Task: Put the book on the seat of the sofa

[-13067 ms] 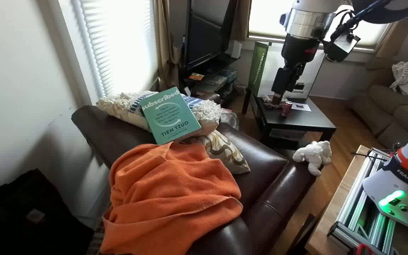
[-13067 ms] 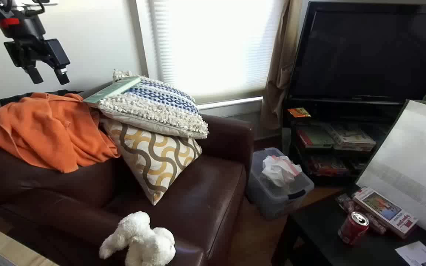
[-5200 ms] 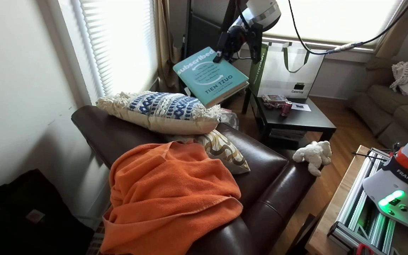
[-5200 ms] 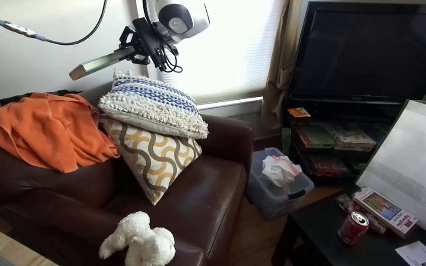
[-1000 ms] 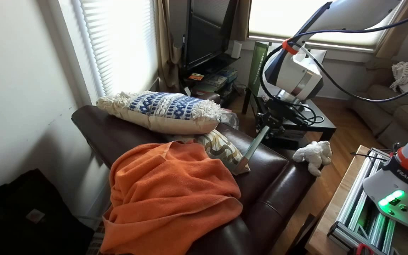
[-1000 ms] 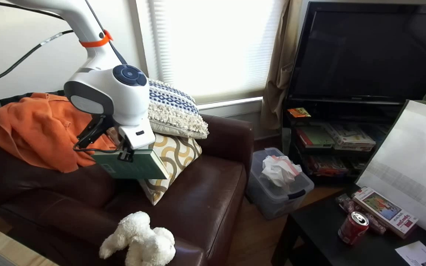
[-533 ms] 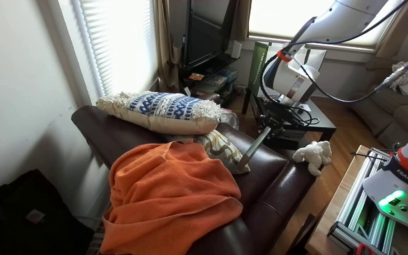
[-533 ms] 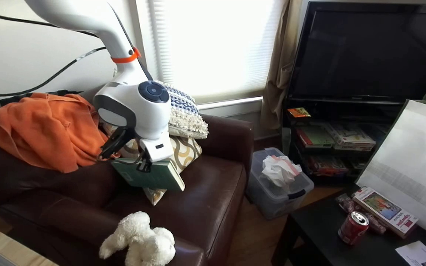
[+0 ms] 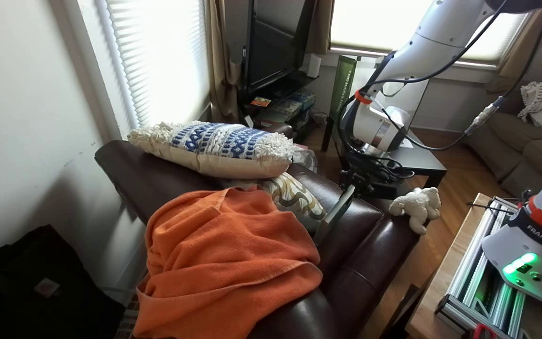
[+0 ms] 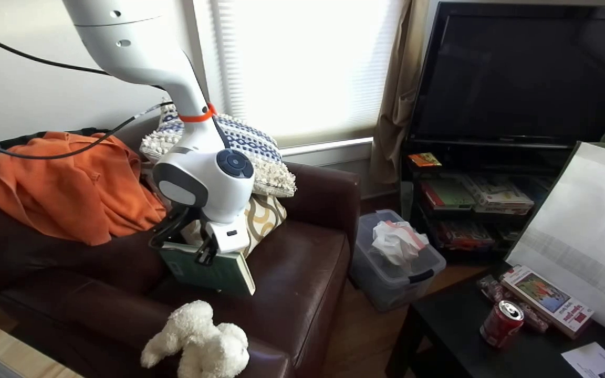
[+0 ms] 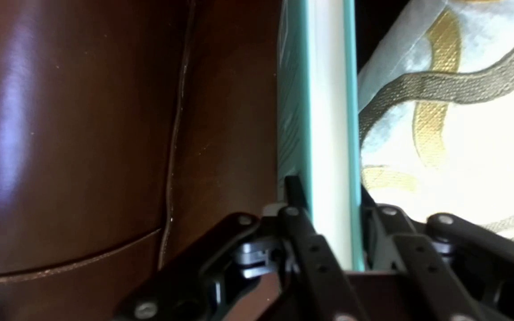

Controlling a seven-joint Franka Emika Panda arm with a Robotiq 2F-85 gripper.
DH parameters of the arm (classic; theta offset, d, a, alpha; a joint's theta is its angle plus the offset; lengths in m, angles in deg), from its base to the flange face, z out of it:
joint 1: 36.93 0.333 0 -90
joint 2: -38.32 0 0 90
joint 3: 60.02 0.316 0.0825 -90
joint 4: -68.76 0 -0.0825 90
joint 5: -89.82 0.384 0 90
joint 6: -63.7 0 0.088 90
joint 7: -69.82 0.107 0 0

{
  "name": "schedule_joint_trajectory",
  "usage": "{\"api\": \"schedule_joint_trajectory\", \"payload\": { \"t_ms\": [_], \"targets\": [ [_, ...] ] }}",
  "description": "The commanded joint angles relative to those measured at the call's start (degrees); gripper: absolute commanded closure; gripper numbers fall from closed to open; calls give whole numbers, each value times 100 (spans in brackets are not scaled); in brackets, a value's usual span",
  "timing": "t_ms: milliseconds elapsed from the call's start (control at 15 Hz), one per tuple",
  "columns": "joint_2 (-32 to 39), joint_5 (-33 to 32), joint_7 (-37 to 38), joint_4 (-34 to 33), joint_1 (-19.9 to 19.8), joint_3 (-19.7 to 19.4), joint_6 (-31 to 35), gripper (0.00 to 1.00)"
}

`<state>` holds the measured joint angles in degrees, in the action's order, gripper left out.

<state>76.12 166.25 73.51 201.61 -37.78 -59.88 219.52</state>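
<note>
Gripping the book (image 10: 216,274) on edge at the seat of the sofa (image 10: 302,262)

Clasping it in the gripper (image 11: 329,189), squeezing both covers. Holding it just beside the wavy-patterned pillow (image 11: 471,133), near the white plush toy (image 10: 200,341). Touching the seat or hovering just above: hard to tell.

In the wrist view, the book (image 11: 328,98) is cut off at the top, the pincer (image 11: 330,194) at the bottom. Whether book and seat (image 10: 297,262) touch cannot be told. In an exterior view, the blue pillow (image 10: 260,155) is partly hidden by the arm (image 10: 180,94), the toy (image 10: 204,338) cropped below.
</note>
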Motion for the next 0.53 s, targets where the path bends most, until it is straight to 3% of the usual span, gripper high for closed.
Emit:
{"api": "schedule_joint_trajectory", "payload": {
  "t_ms": [0,333,400,467],
  "targets": [
    [390,68,-56,-444,-47,76,-80,93],
    [761,-368,322,-858,178,-16,-267,91],
    [788,-478,407,-920,223,-24,-249,48],
    [780,-520,417,-971,254,5,-173,48]
  ]
}}
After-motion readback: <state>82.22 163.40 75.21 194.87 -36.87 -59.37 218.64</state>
